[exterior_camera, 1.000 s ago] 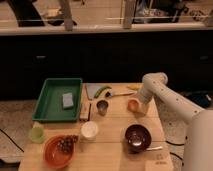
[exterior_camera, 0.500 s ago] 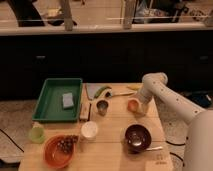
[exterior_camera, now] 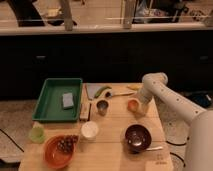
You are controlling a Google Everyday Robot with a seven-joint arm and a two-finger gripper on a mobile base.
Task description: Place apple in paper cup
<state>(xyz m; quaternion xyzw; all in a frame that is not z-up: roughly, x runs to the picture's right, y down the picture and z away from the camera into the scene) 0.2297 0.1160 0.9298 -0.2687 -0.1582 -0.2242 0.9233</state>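
One white arm is seen reaching in from 3 o'clock, bent down over the wooden tabletop (exterior_camera: 115,145). The hand (exterior_camera: 139,107) is located low at the right side, directly by the apple (exterior_camera: 133,105); whether the apple is gripped cannot be told. The apple is seen at 2 o'clock from the tabletop's middle, just right of the small metal cup (exterior_camera: 102,106). The paper cup (exterior_camera: 90,130) is placed at 7 o'clock from the apple, well apart from it, standing upright. A long green vegetable (exterior_camera: 102,91) is noted at 12 o'clock from the metal cup. A dark bowl (exterior_camera: 137,137) is recorded at 6 o'clock from the apple. A green tray (exterior_camera: 50,102) holding a grey sponge (exterior_camera: 67,100) is noted at 9 o'clock. An orange bowl (exterior_camera: 57,151) and a light green cup (exterior_camera: 36,133) are noted near the front left corner.
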